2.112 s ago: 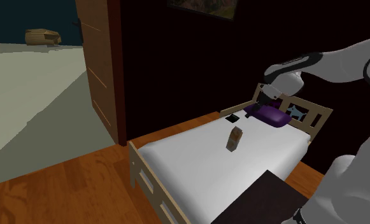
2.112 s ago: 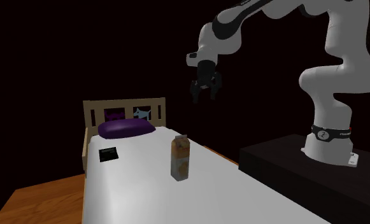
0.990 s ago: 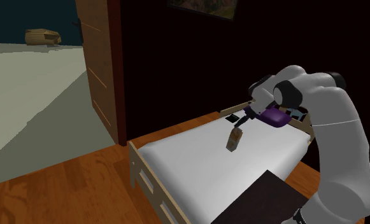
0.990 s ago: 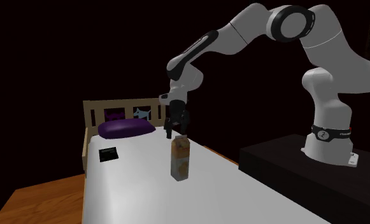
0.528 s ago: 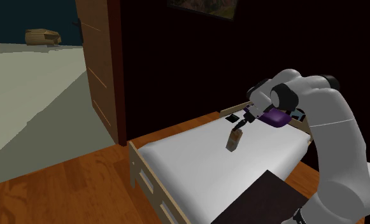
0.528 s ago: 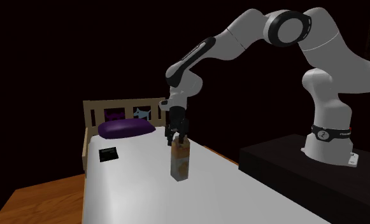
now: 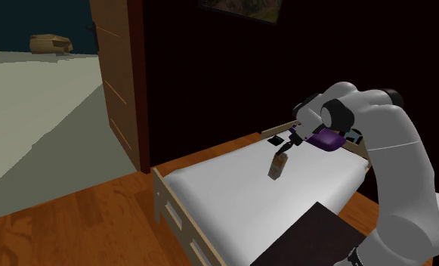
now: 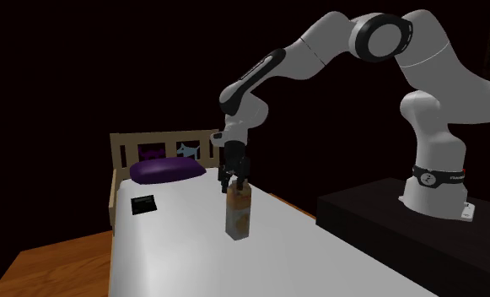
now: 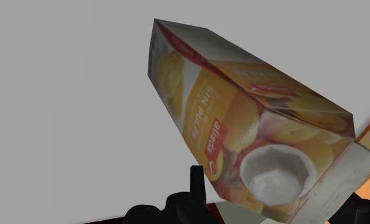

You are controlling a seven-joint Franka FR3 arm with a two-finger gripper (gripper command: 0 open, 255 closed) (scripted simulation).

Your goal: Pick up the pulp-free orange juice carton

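An orange juice carton point(image 7: 277, 167) printed with orange fruit stands upright on the white mattress point(image 7: 233, 198) of a bed. In the second exterior view the carton point(image 8: 238, 214) sits mid-bed, and my black gripper point(image 8: 235, 182) comes straight down onto its top. From the shoulder view the gripper point(image 7: 284, 147) sits at the carton's upper end. The wrist view looks down the carton point(image 9: 241, 121), with its white round cap close to the gripper point(image 9: 282, 198). The black fingers point(image 9: 196, 183) are open, on either side of the carton's top.
A purple pillow point(image 8: 167, 170) lies against the wooden headboard point(image 8: 163, 142), with a small black flat object point(image 8: 142, 203) beside it. A low wooden footboard point(image 7: 172, 213) ends the bed. A tall wooden door point(image 7: 123, 75) stands at the shoulder view's left. My dark stand point(image 8: 403, 224) adjoins the bed.
Over the last second the gripper stayed at the carton's top and its fingers stayed open. The carton has not moved.
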